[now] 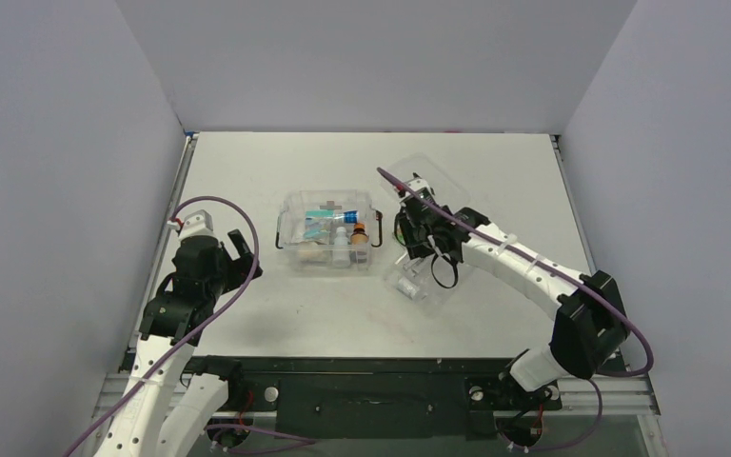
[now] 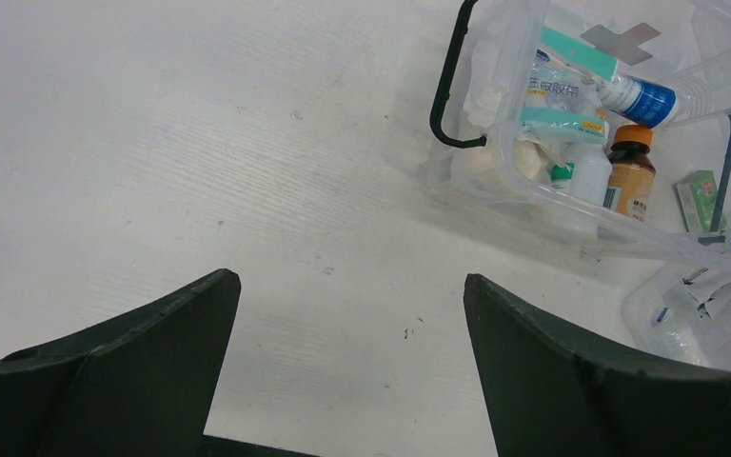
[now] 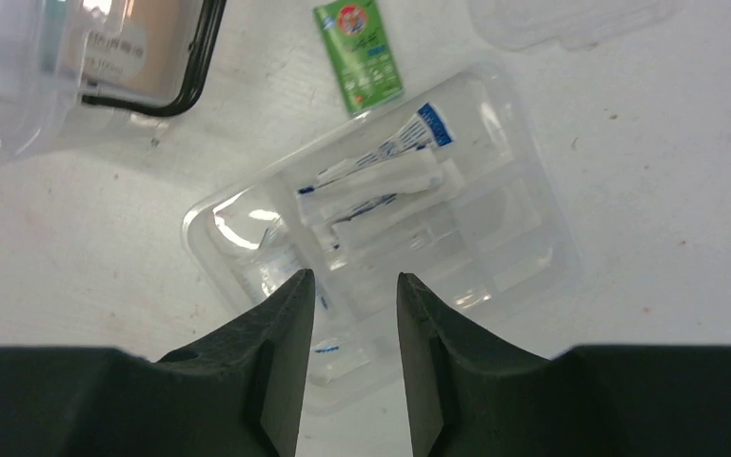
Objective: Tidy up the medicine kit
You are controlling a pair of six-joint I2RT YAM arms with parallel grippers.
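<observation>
A white bench [image 1: 276, 314] is seen, faintly scuffed and speckled; directly on it, near the middle, the clear medicine kit [image 1: 328, 266] is set with its black clips; just to its right a shallow clear tray [image 3: 523, 238] is laid askew; a small green packet [image 3: 359, 54] is found between the two, its end at the tray's rim; a flat clear lid [image 1: 441, 176] is placed behind the tray.

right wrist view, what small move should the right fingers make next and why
Probably shift the right gripper toward the green packet, lying loose on the table outside the medicine kit, at the shallow clear tray's edge. Its fingers stand parted and empty above white sachets already in the tray, so that packet looks like the stray item.
</observation>
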